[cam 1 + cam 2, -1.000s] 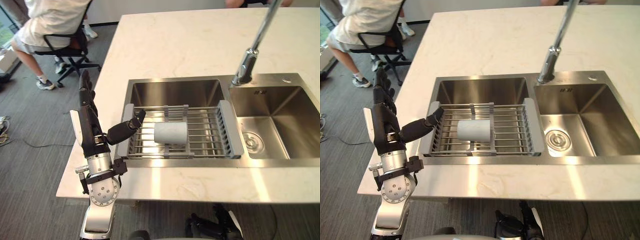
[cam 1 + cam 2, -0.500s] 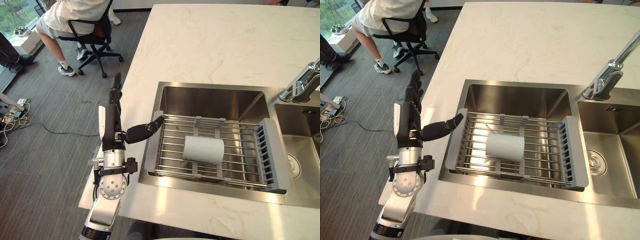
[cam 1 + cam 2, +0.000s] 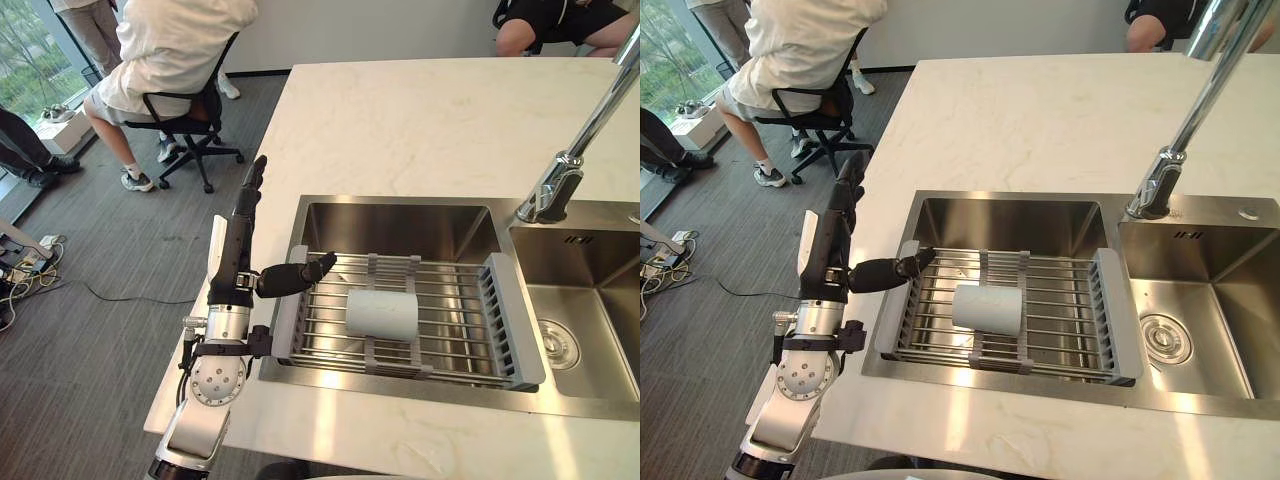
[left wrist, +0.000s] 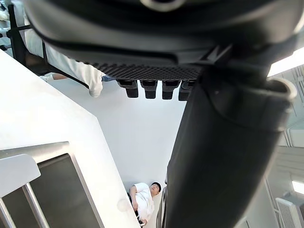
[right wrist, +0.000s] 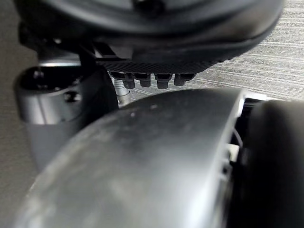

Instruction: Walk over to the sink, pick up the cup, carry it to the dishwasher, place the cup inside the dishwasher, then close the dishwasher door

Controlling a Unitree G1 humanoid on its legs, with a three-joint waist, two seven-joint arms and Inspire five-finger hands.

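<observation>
A white cup (image 3: pixel 381 313) lies on its side on a grey wire rack (image 3: pixel 440 350) that spans the left basin of the steel sink (image 3: pixel 400 225). My left hand (image 3: pixel 232 262) stands upright at the counter's left edge, just left of the rack. It is open, with its fingers (image 4: pixel 152 88) straight up and its thumb (image 3: pixel 295 277) reaching over the rack's left end. A short gap separates the thumb from the cup. My right hand (image 5: pixel 142 80) hangs low over grey carpet with straight fingers and holds nothing.
A tall chrome faucet (image 3: pixel 565 170) rises between the left basin and the right basin (image 3: pixel 590 300). The pale stone counter (image 3: pixel 420 120) stretches beyond the sink. A person sits on a black office chair (image 3: pixel 185 90) on the carpet at the far left.
The whole view has shifted because the camera moved. My left hand keeps its open pose beside the rack's left end, and the cup lies where it was.
</observation>
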